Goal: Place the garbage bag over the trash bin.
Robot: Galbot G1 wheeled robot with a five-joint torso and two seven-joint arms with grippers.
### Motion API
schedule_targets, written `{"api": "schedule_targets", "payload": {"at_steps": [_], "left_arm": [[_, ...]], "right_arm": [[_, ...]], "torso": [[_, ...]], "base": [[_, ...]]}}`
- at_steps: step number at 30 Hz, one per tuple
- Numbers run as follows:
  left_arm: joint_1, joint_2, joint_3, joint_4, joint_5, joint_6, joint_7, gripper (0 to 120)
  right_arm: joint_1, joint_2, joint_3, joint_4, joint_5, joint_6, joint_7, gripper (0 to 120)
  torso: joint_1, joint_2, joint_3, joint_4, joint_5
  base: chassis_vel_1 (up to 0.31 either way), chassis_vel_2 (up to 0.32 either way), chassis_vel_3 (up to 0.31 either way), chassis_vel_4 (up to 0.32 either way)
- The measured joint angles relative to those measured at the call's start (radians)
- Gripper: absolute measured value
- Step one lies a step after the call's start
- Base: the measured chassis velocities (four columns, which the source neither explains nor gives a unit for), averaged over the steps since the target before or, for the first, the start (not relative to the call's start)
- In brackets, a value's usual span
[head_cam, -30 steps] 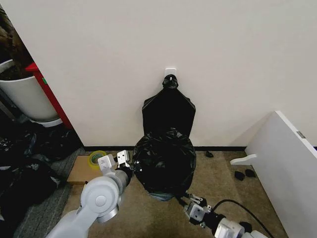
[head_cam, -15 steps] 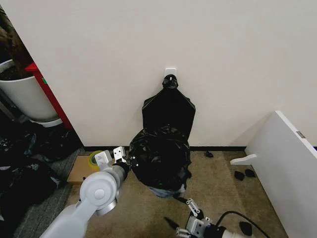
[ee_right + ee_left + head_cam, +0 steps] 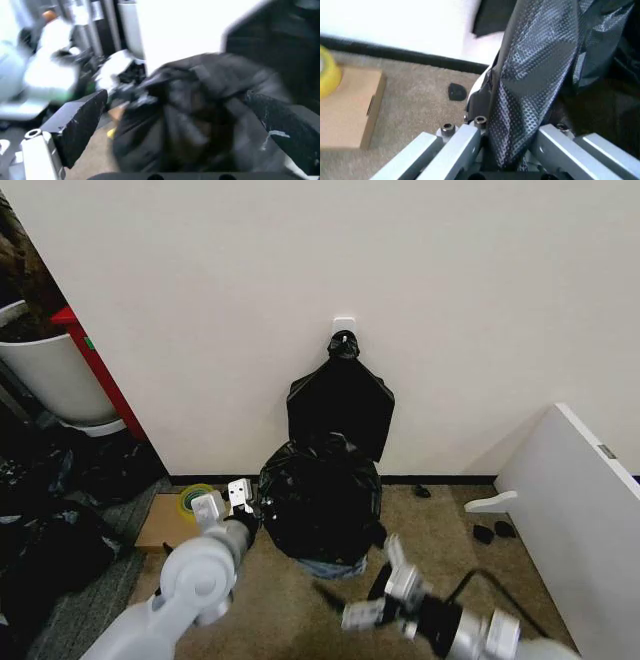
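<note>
I've got the loose, crinkled, glossy black plastic garbage bag draped over the bin at centre floor, against the wall, directly under the flat smooth black bundle hanging from its knot at twelve o'clock. Only a sliver of the round pale blue plastic trash bin peeks out below the bag's hem, so I judge the cover close to complete.

My left gripper sits at nine o'clock of the bag, touching its side. On the left wrist view the fingers are clamped on a pinched fold of the textured black film, which runs straight down between them.

Big change on the right: a second ago my right gripper was tucked in at the bag's bottom edge, at about five o'clock. Now it has swung clear and sits apart from the bag, high and near me, its fingers spread wide with nothing between them. The right wrist view confirms the gap, looking back at the bag through it.

Meanwhile the bag has crept a little toward nine o'clock, following my left pull. So the right side is let go, and the left hold alone is setting the drape.

Yellow tape roll on the flat cardboard box stays put at eight o'clock.
</note>
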Motion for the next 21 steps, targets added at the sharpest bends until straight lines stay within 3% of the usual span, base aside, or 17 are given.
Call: {"api": "schedule_targets", "payload": {"at_steps": [3, 4, 7, 8, 12, 21], "left_arm": [[0.053, 0.026, 0.000, -0.001, 0.132, -0.024, 0.134, 0], [0.053, 0.026, 0.000, -0.001, 0.132, -0.024, 0.134, 0], [0.085, 0.044, -0.005, 0.001, 0.231, -0.090, 0.232, 0], [0.085, 0.044, -0.005, 0.001, 0.231, -0.090, 0.232, 0], [0.126, 0.062, -0.016, 0.011, 0.354, -0.187, 0.330, 0], [0.191, 0.064, -0.054, 0.032, 0.458, -0.301, 0.420, 0]], "right_arm": [[0.057, -0.038, 0.072, -0.022, 0.229, -0.082, 0.008, 100], [0.057, -0.038, 0.072, -0.022, 0.229, -0.082, 0.008, 100], [0.113, -0.073, 0.103, -0.070, 0.441, -0.144, 0.011, 100], [0.113, -0.073, 0.103, -0.070, 0.441, -0.144, 0.011, 100], [0.191, -0.108, 0.113, -0.175, 0.666, -0.217, -0.045, 100], [0.277, -0.126, 0.079, -0.262, 0.759, -0.248, -0.106, 100]], "torso": [[0.000, 0.000, 0.000, 0.0002, -0.0003], [0.000, 0.000, 0.000, 0.0002, -0.0003], [0.000, 0.000, 0.000, 0.0000, -0.0002], [0.000, 0.000, 0.000, 0.0000, -0.0002], [0.000, 0.000, 0.000, 0.0000, 0.0001], [0.000, 0.000, 0.000, 0.0001, -0.0003]], "base": [[0.000, 0.000, 0.000, 0.000], [0.000, 0.000, 0.000, 0.000], [0.000, 0.000, 0.000, 0.000], [0.000, 0.000, 0.000, 0.000], [0.000, 0.000, 0.000, 0.000], [0.000, 0.000, 0.000, 0.000]]}}
